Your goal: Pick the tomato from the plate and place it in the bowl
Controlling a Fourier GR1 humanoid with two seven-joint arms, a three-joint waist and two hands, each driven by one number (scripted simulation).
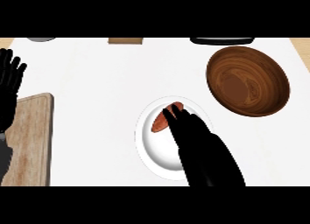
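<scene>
So the reddish-brown tomato [163,120] is sitting on the round white plate [151,153], up in the plate's far half and a bit left of centre. The right hand [199,148] is laid over the plate from the near side, black fingers [183,117] stretched out fairly straight and pointing away from the robot. The fingertips overlap the tomato's right edge, so they look to be touching it or right on top of it, but nothing is curled round it; the left part of the tomato is fully in view, poking out beside the fingers.

The brown wooden bowl [248,81] is off to the upper right of the plate, just beside it, not touching, on the white bench [93,78].

The left hand [4,87] is over at the left edge, open with fingers up, resting above a pale wooden cutting board [31,140] that lies along the bench's left side.
</scene>
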